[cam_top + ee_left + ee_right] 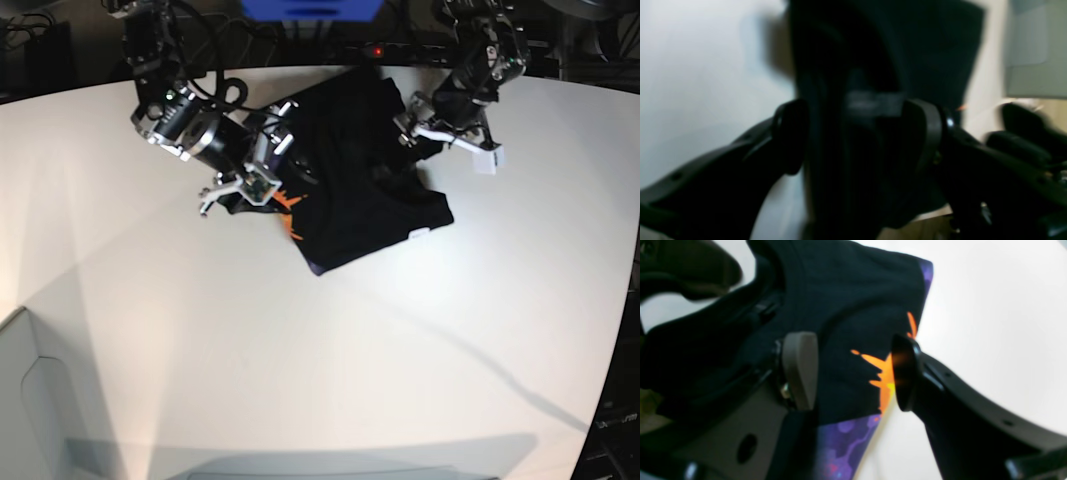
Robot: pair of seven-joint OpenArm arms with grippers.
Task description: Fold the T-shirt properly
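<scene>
T-shirt (365, 190) cloth is lying as a compact, roughly rectangular bundle on the far half of the white table (300, 350), already reduced to several layers, so the folding is judged to be well advanced. Nearest the base camera, the lower corner of the bundle is pointing toward the viewer, with an orange print (291, 215) showing at its edge; the right wrist view is resolving this as an orange splash beside a purple patterned panel (846, 443). Just behind that edge, the right gripper (248, 188) is standing with its jaws spread apart, straddling the printed border without pinching it, which suggests it is either placing or preparing to take that edge. Farther back, the left gripper (455, 135) is hovering at the opposite upper side of the bundle; the left wrist view is blurred, but its fingers (791, 133) are standing wide with dark cloth between them, and no clamping is evident. Both arms are flanking the garment from opposite sides, probably to keep the layers aligned. Cables and equipment (320, 10) are sitting beyond the table's far rim.
</scene>
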